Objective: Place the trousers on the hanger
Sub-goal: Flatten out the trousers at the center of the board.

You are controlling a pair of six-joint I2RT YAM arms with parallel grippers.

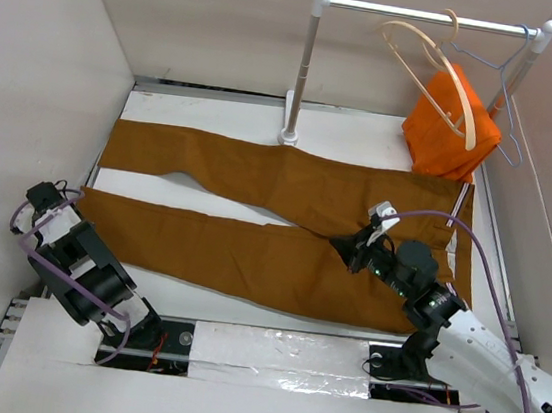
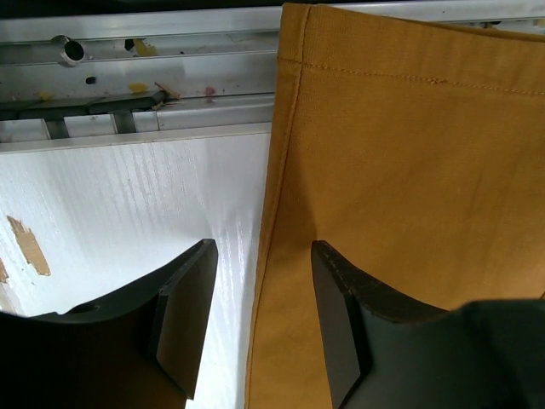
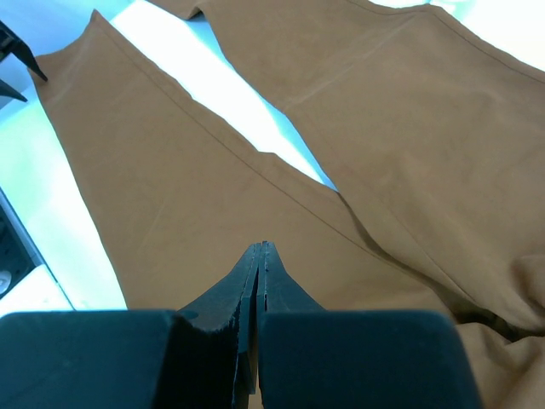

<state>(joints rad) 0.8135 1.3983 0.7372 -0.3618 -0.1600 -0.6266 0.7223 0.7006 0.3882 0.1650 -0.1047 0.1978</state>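
One risk: left end effector (image 2: 262, 249), apart astride the trousers (image 2: 409, 170) edge mid-frame, grabs too little and slips; right end effector (image 3: 260, 247) is together.

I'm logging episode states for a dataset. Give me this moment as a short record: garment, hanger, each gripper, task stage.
trousers: spread flat on the table, legs pointing left, waist right
hanger: on the rail, in front of the orange garment
left gripper: open, straddling the near leg's edge close to the hem
right gripper: shut, over the crotch, no cloth seen in it
task stage: trousers not yet on hanger
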